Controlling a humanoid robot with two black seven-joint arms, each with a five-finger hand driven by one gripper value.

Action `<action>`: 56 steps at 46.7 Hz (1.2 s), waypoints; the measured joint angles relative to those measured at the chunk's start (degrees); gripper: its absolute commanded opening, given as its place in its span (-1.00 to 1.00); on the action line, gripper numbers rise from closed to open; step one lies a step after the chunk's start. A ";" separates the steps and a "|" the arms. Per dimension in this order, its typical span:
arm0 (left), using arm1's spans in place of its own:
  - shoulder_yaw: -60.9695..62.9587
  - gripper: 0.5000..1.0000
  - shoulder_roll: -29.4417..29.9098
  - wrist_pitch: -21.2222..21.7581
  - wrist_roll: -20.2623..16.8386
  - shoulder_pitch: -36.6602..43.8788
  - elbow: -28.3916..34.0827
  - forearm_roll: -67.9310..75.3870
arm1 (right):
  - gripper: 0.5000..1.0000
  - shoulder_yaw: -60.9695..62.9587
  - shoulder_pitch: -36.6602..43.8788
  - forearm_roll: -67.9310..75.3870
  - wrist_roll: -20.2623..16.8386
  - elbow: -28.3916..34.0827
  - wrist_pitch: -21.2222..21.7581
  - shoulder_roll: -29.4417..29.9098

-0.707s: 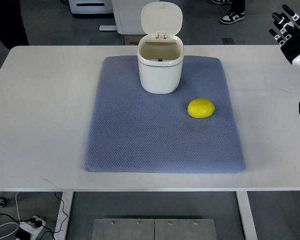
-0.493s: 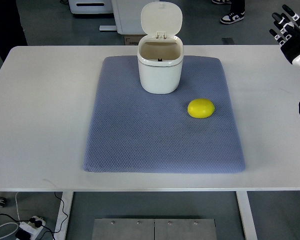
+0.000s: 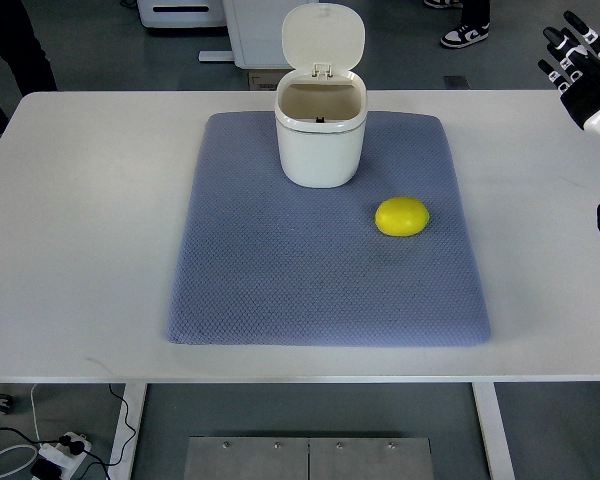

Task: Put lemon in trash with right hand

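Lemon (image 3: pixel 402 216): loose on mat (image 3: pixel 280 290), beside open-lidded trash bin (image 3: pixel 320 135) ready for deposit; right hand (image 3: pixel 578 62) well apart, fingers spread, empty.

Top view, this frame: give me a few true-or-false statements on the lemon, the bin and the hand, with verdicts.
1. The lemon lies on the blue mat. True.
2. The trash bin has its lid shut. False: the lid stands open, hinged up at the back.
3. The right hand holds the lemon. False: it is raised at the picture's upper right with fingers spread, far from the lemon.
4. The lemon sits to the picture's right of the bin and nearer the camera. True.
5. The left hand rests on the mat. False: no left hand is in view.
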 measured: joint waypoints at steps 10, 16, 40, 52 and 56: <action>0.00 1.00 0.00 0.00 0.00 0.05 0.00 0.05 | 1.00 0.00 0.30 0.00 0.00 -0.20 0.00 0.09; 0.00 1.00 0.00 0.00 0.00 0.05 0.00 0.05 | 1.00 0.01 0.98 -0.02 0.07 -0.33 0.00 0.18; 0.00 1.00 0.00 0.02 0.00 0.05 0.00 0.04 | 1.00 0.07 2.53 0.00 0.09 -0.53 -0.27 0.69; 0.00 1.00 0.00 -0.07 0.00 0.01 0.01 0.03 | 1.00 -0.24 1.86 0.00 0.09 -0.87 -0.27 0.96; 0.00 1.00 0.00 -0.08 0.00 0.04 0.00 0.03 | 1.00 -0.26 1.85 -0.02 0.15 -1.09 -0.27 0.94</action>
